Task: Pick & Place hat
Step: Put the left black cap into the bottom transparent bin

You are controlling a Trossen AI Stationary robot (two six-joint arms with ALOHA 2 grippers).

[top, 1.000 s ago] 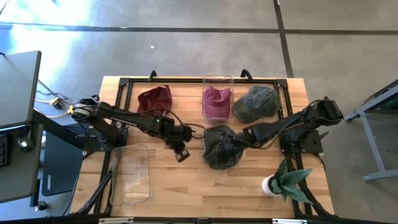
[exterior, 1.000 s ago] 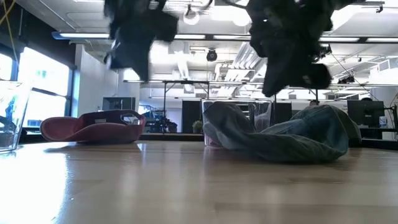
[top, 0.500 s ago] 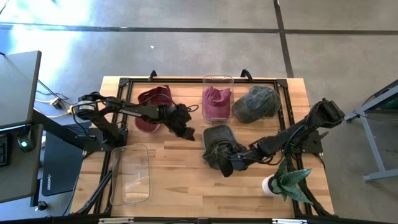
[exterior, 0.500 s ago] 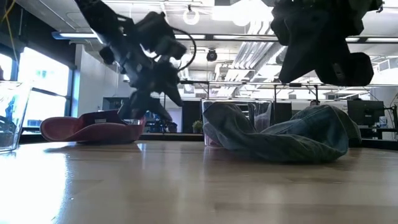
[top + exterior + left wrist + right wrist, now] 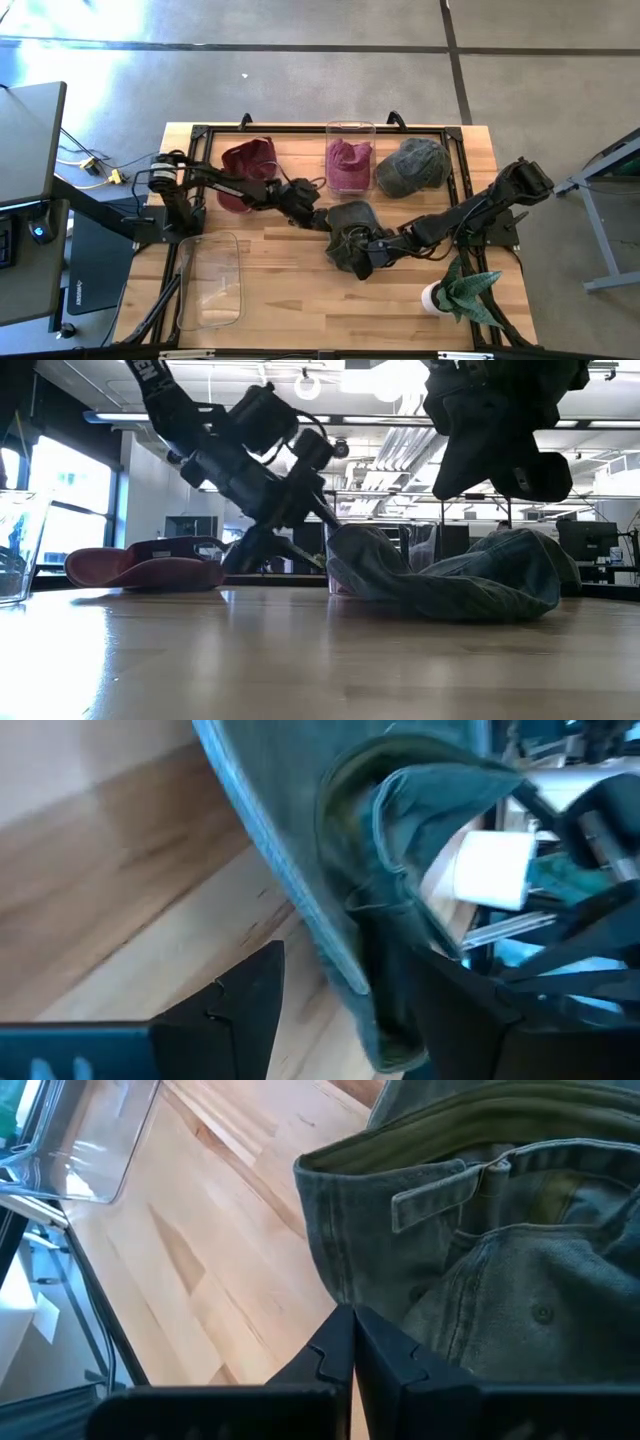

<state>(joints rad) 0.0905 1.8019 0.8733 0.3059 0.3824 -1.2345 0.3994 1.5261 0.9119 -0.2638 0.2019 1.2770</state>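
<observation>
Nearest the front edge of the surface [image 5: 300,300] lies the clear tray [image 5: 212,280], open and well apart from the cap, which I take to be where the cap should end up. Farther in, the dark green cap [image 5: 352,235] sits crumpled near the middle. The right tool [image 5: 362,268] hangs at the cap's front rim with its fingers pressed together, gripping nothing. The left tool [image 5: 322,222] is angled down at the cap's other edge, fingers spread, with the brim [image 5: 300,900] passing between them but not yet pinched.

The risk is plain: both tools crowd the same soft cap, so they could knock together, or the left one could catch only a loose fold that slips free on lifting. The right tool might also pin the fabric.

Farther back stand a red cap [image 5: 246,160], a pink cap in a clear tray and another green cap [image 5: 412,166].
</observation>
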